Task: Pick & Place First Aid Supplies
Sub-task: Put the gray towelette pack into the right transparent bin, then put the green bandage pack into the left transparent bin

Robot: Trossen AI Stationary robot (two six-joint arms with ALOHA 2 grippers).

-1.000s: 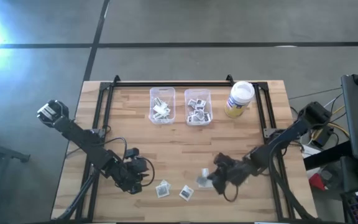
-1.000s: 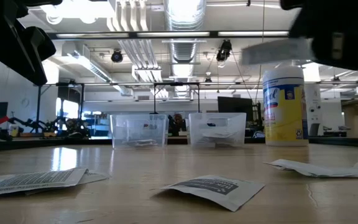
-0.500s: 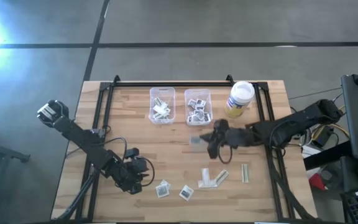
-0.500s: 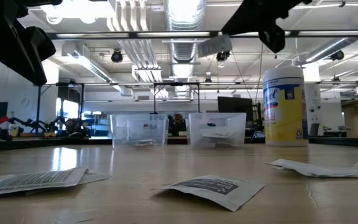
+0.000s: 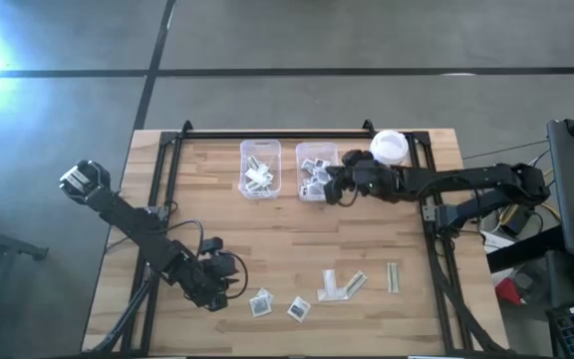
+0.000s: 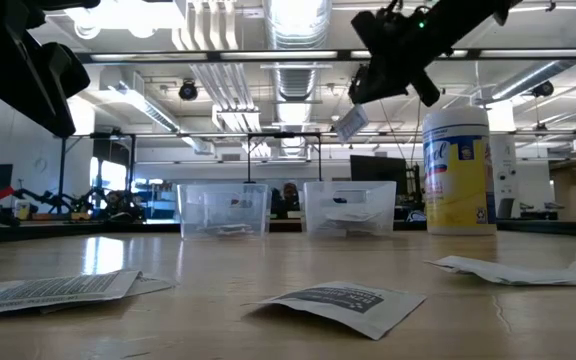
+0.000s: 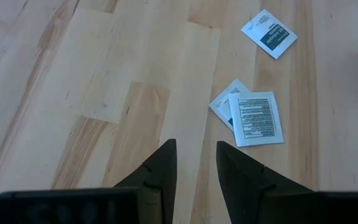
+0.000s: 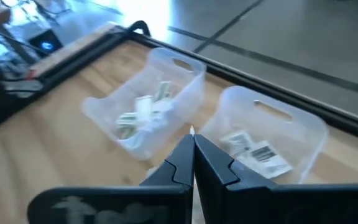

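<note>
This is a robotics lab or workshop in an open industrial hall. The low view shows exposed ceiling ducts (image 6: 298, 20), strip lights (image 6: 268, 57) and monitors (image 6: 378, 175) at distant workstations. From above, a butcher-block worktop (image 5: 287, 249) with a black metal frame (image 5: 172, 165) stands on a polished concrete floor (image 5: 297, 40) marked with dark lines, cables (image 5: 526, 214) trailing off one side.

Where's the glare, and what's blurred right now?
High view: blown-out glare at the top-left corner on the floor. Low view: ceiling lights flare; near packet soft. Right wrist view: both bins blurred, bright patch above them. Left wrist view: evenly lit, packets sharp.
</note>
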